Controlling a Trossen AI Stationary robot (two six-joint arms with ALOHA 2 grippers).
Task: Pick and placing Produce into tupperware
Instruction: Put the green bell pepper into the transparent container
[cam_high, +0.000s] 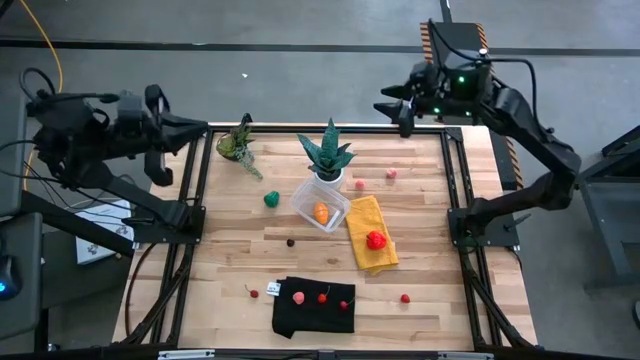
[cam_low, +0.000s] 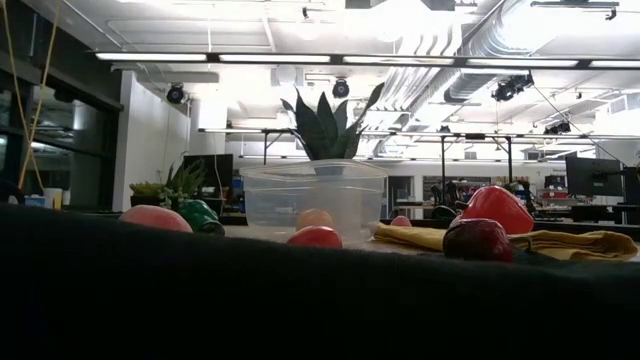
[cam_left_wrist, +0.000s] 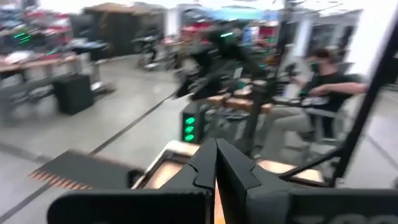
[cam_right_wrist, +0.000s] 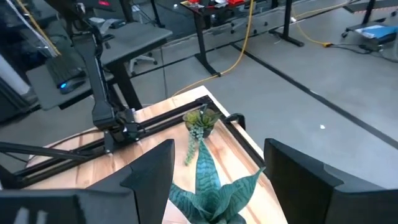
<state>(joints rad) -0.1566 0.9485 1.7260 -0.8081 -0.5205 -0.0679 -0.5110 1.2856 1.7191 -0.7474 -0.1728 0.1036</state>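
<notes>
The clear tupperware stands mid-table with an orange produce piece inside. Other produce lies loose: a red one on a yellow cloth, a green one, two pink ones, a dark one and red ones. More lie on a black cloth. My left gripper is shut, raised over the far left corner. My right gripper is open and empty, raised over the table's far edge.
A spiky plant in a white pot stands just behind the tupperware. A smaller green plant sits at the far left. Black frame rails run along the table's left and right sides.
</notes>
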